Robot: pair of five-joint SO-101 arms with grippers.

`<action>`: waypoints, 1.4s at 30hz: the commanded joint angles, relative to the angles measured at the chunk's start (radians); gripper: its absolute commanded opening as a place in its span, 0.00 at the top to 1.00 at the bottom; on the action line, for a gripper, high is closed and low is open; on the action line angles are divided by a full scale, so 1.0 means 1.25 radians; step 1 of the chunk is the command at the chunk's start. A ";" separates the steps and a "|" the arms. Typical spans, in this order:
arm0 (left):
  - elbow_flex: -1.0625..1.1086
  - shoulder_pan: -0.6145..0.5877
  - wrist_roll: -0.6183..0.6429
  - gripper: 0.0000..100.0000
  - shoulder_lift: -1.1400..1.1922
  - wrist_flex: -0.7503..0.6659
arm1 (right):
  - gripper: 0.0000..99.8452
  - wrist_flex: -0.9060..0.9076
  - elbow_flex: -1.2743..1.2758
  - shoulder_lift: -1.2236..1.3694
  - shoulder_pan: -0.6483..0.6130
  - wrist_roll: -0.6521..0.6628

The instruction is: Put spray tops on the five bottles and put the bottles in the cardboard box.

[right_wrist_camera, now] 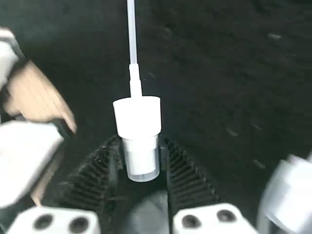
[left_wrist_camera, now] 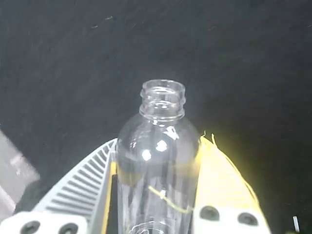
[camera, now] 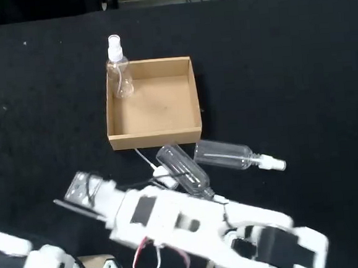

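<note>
A black cloth-covered table carries an open, shallow, square cardboard box. Two white arms cross the near edge just in front of it.

One clear plastic bottle with a white spray top stands upright in the box's far left corner, which probably leaves the floor free for the others. A second clear capped bottle lies on its side on the table just beside the box's near right corner and looks ready for loading.

The left gripper has its jaws pinching a third clear bottle with a bare threaded neck by the body. The open mouth points away from the jaws, so it can be reached. In the high view another bottle lies tilted close to the box's front wall.

The right gripper has its jaws pressed on the head of a loose white spray top. Its thin dip tube leads outward, likely so that it enters the neck first.
</note>
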 commanded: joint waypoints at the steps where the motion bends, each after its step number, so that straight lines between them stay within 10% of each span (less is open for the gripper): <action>1: 0.063 0.172 0.079 0.87 -0.160 0.002 | 0.99 0.128 -0.066 -0.160 0.136 0.069; 14: 0.203 0.702 0.345 0.87 -0.298 -0.091 | 0.99 0.516 -0.072 -0.433 0.793 0.538; 22: 0.447 0.801 0.350 0.87 -0.327 -0.340 | 0.99 0.482 -0.091 -0.433 1.253 0.808; 30: 0.686 0.840 0.384 0.87 -0.376 -0.547 | 0.99 0.292 -0.083 -0.430 1.539 0.763; 42: 0.796 0.817 0.387 0.87 -0.376 -0.697 | 0.99 0.215 -0.112 -0.195 1.629 0.182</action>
